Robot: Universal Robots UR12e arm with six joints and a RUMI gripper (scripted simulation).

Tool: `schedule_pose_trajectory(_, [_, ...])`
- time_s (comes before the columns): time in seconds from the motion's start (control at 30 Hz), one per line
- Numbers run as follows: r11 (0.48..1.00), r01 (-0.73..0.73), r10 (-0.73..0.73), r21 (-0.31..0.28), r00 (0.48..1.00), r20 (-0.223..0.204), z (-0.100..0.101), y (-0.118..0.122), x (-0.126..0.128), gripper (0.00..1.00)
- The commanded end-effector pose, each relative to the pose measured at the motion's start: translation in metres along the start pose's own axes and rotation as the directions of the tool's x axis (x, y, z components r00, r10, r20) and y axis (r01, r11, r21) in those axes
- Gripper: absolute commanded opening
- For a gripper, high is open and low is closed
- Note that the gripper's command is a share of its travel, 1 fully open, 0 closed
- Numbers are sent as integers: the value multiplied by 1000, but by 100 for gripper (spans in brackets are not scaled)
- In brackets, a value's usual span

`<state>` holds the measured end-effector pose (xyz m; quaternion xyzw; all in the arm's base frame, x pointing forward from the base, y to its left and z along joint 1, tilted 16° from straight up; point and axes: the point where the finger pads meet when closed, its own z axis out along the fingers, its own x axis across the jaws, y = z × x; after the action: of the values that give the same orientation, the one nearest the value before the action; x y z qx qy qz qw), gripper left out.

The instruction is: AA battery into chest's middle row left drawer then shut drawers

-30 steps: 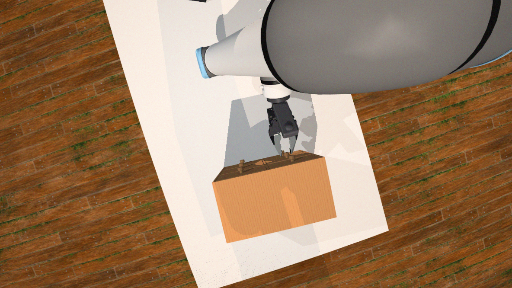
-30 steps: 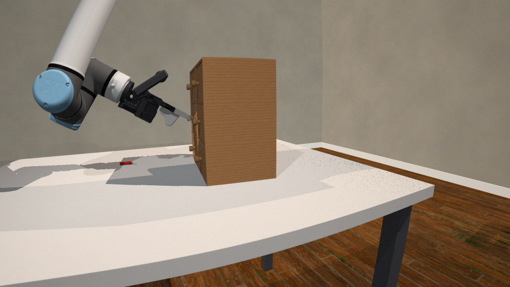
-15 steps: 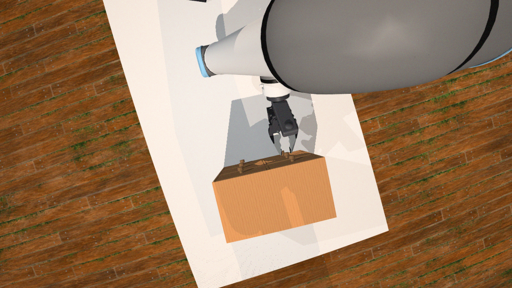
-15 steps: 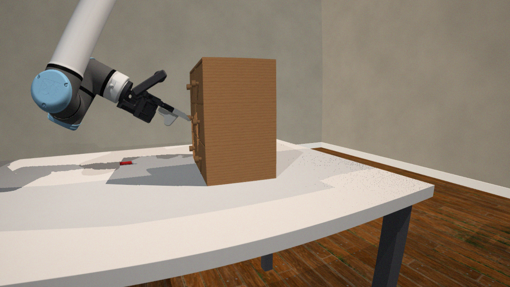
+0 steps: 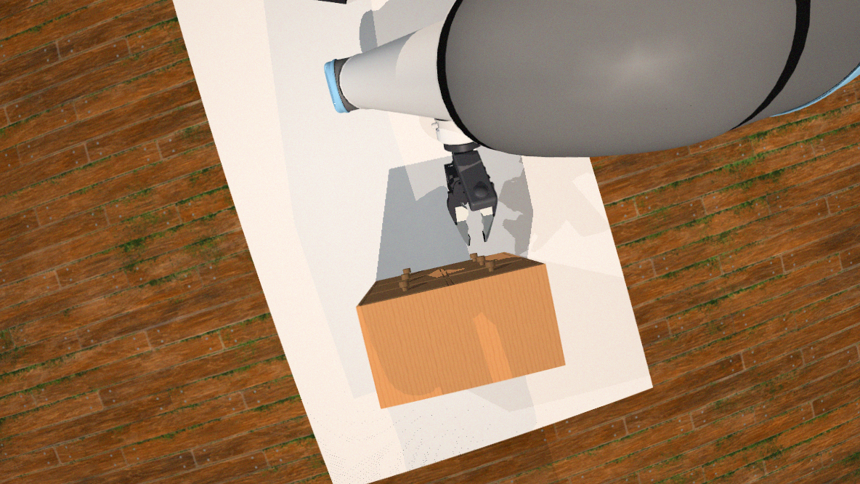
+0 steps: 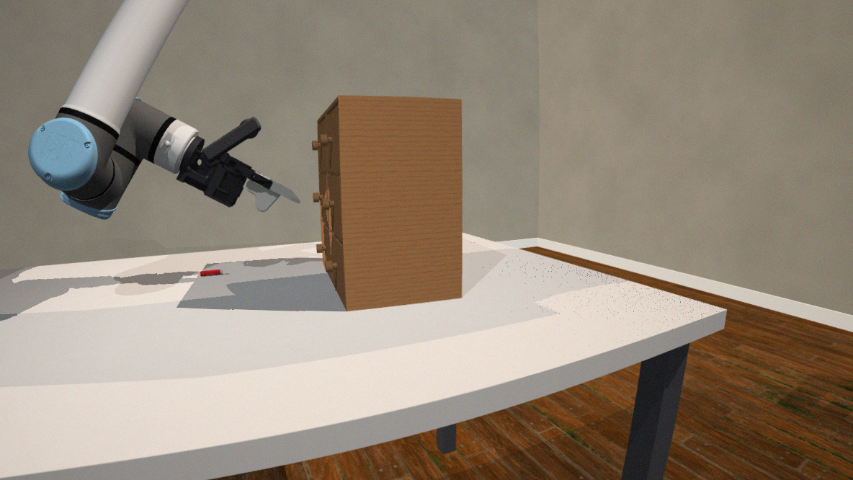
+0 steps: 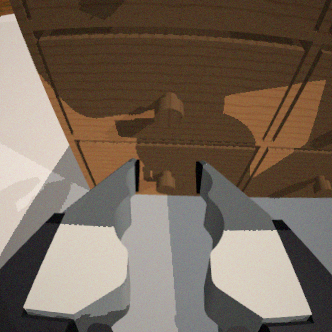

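The wooden chest [image 5: 468, 349] [image 6: 399, 202] stands upright, and its drawers look shut. The wrist view shows the left drawer of the middle row [image 7: 110, 65] with its round knob [image 7: 170, 107], and the lower-left drawer's knob [image 7: 165, 180] beneath. My gripper [image 5: 477, 242] [image 6: 295, 200] [image 7: 167, 162] is partly open with nothing between its fingers. It hangs in the air a short way in front of the drawer fronts, tilted down toward them. The red AA battery [image 6: 210, 272] lies on the table in front of the chest, below and behind the fingers. The arm hides it in the top view.
The white table [image 5: 589, 336] [image 6: 357, 388] carries the chest near one end. More knobs stick out from the other column, such as this one [image 5: 405, 278] [image 7: 322, 185]. The arm [image 5: 601, 78] [image 6: 124, 65] reaches in from the front side. A dark object's edge [image 5: 333, 1] shows at the top of the top view.
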<state>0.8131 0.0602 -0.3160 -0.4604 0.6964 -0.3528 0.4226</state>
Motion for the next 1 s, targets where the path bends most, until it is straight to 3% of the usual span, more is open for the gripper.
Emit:
schedule_pose_trajectory(0.0, [1000, 0, 0, 1, 1000, 0, -8, 4, 0, 20])
schedule_pose_trajectory(0.47, [1000, 0, 0, 1, 1000, 0, -14, 6, 0, 20])
schedule_pose_trajectory(0.97, [1000, 0, 0, 1, 1000, 0, -50, 11, 0, 20])
